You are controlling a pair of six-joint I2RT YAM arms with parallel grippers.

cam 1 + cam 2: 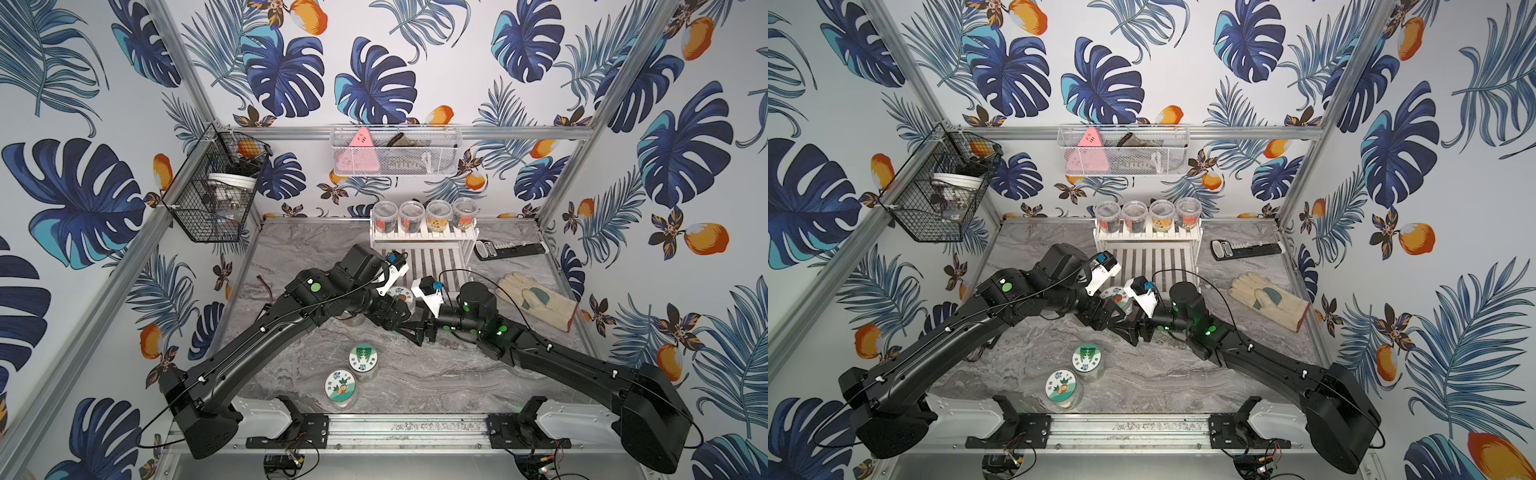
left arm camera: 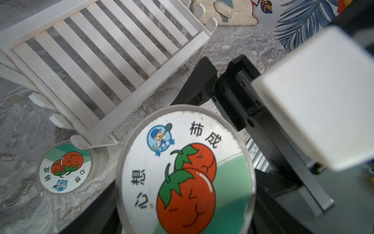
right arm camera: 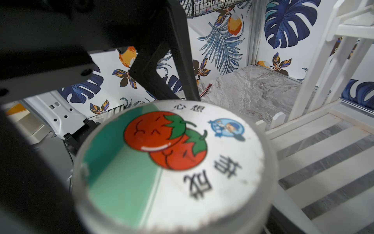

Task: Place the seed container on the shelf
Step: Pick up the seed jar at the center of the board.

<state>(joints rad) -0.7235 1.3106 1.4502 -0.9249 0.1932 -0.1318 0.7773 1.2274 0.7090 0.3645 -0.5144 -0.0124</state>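
Note:
The seed container (image 2: 185, 172), a clear jar with a tomato-print lid, hangs high above the table in front of the shelf (image 1: 428, 257). In both top views its lid (image 1: 401, 293) (image 1: 1116, 296) peeks out between the two wrists. My left gripper (image 1: 405, 320) comes in from the left and is shut on the jar. My right gripper (image 1: 422, 330) faces it from the right, with its jaws on either side of the same jar. The lid (image 3: 172, 162) hides those fingertips. The shelf's lower slatted tier (image 2: 91, 60) (image 3: 323, 152) is bare. Several filled cups (image 1: 424, 216) stand on its upper tier.
A second tomato-lid jar (image 2: 64, 168) stands on the table by a shelf leg. Two more lidded jars (image 1: 363, 357) (image 1: 340, 384) sit near the front. A glove (image 1: 536, 299) and a black device (image 1: 511, 249) lie to the right. A white mesh basket (image 1: 395, 153) and a black wire basket (image 1: 216, 187) hang on the walls.

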